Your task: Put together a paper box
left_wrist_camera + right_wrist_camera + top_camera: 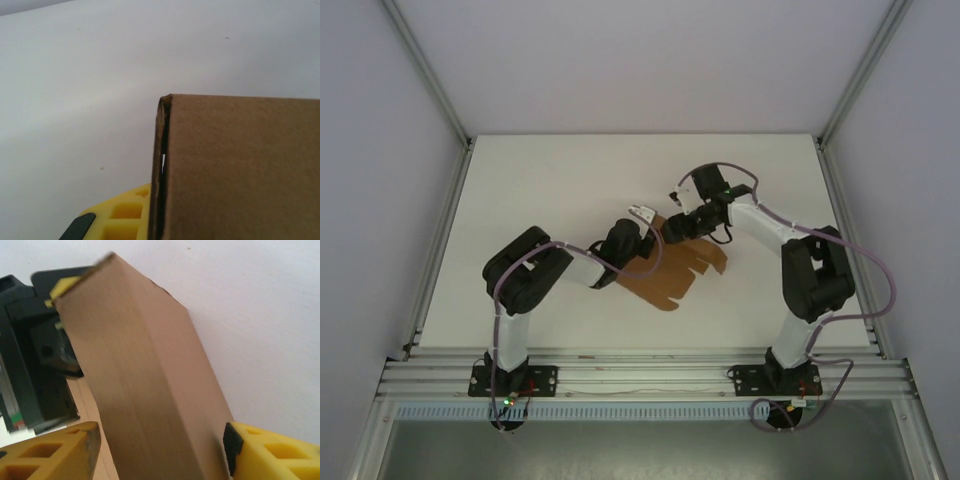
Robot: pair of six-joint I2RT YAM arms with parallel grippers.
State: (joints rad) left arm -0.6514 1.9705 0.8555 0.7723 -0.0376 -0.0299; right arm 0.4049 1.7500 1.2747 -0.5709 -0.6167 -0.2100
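While left claw [642,214] clamps paper box [670,275], right claw [160,440] straddles it; grip unclear.

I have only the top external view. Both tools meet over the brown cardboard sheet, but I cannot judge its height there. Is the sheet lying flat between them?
Observer: No. The right wrist view shows one panel of the brown die-cut cardboard sheet folded up, rising well above the flat part.
Operator: Is the right tool closed on this panel?
Observer: No. The right tool is open, with its yellow fingers on either side of the panel.
Operator: And the left tool?
Observer: The left tool is shut on the panel's top corner. In the left wrist view the cardboard edge there is doubled over.
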